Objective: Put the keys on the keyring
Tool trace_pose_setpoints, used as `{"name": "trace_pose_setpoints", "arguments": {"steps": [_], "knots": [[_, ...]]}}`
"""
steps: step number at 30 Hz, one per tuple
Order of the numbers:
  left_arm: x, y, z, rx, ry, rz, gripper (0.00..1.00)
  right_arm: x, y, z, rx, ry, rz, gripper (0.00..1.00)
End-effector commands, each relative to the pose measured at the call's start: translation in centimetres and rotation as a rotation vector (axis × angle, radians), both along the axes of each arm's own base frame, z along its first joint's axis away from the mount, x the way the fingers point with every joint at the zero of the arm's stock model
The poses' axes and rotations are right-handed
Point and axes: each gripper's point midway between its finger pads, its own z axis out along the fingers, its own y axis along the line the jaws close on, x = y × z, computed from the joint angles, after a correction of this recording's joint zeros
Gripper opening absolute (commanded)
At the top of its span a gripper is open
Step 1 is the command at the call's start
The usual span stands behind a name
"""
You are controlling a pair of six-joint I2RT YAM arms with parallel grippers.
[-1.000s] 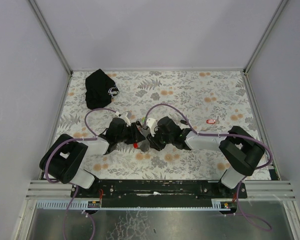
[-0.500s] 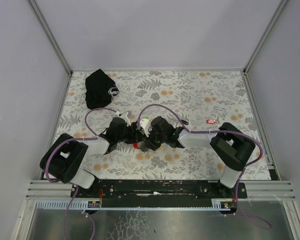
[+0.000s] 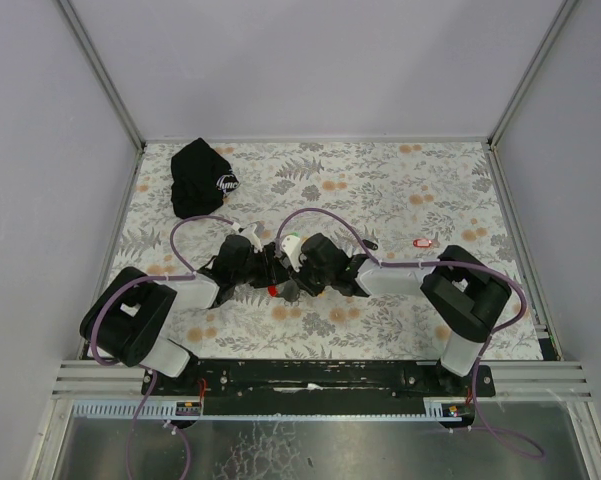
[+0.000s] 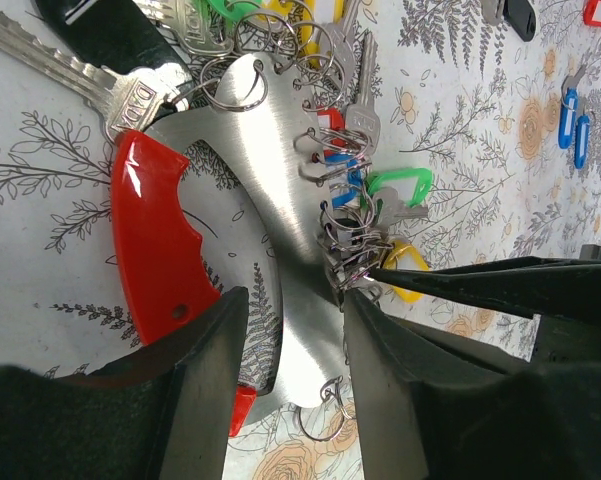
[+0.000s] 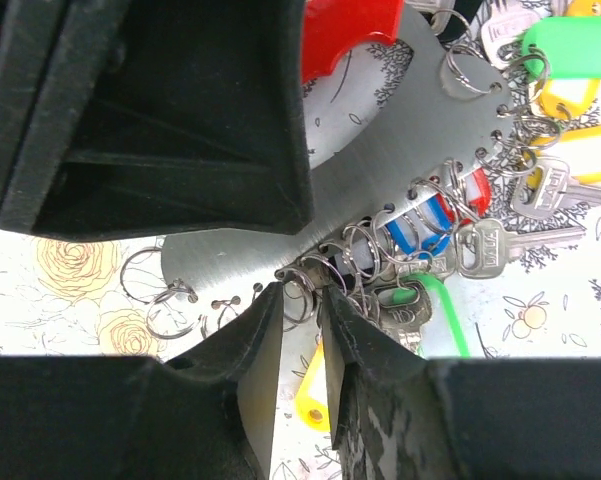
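Viewing from above: the left gripper (image 3: 267, 270) and right gripper (image 3: 300, 273) meet tip to tip over the keyring (image 3: 272, 290).

Left wrist: the jaws clamp the keyring across its width. The keys (image 4: 358, 195) hang on rings just ahead of the fingertips.

Right wrist: the jaws stand narrowly apart, with a small ring (image 5: 300, 285) between the tips at the keyring's edge. Whether it is pinched, I cannot tell.

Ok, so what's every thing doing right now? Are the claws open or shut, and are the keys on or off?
Left gripper: shut on the keyring plate.
Right gripper: jaws almost together around a split ring at the plate's edge; grip unclear.
Keys on the plate: hanging from rings.
Blue-tagged keys: loose, off the plate.
Lone red tag: loose, far right.
Black cap: crumpled, far left.
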Motion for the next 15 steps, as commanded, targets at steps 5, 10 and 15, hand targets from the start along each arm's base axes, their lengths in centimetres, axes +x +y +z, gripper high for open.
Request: {"name": "trace_pose_setpoints", "arguments": {"steps": [5, 10, 15], "knots": [[-2.1, 1.9, -3.4, 0.118, 0.099, -0.005, 0.44, 0.7, -0.3, 1.6, 0.003, -0.039, -0.016, 0.23], [-2.2, 1.8, -3.3, 0.113, 0.098, -0.01, 0.45, 0.2, 0.2, 1.0, -0.002, -0.009, 0.024, 0.21], [-2.2, 1.7, -3.3, 0.107, 0.095, -0.013, 0.45, -0.2, 0.7, 0.8, 0.016, 0.011, 0.054, 0.24]]}}
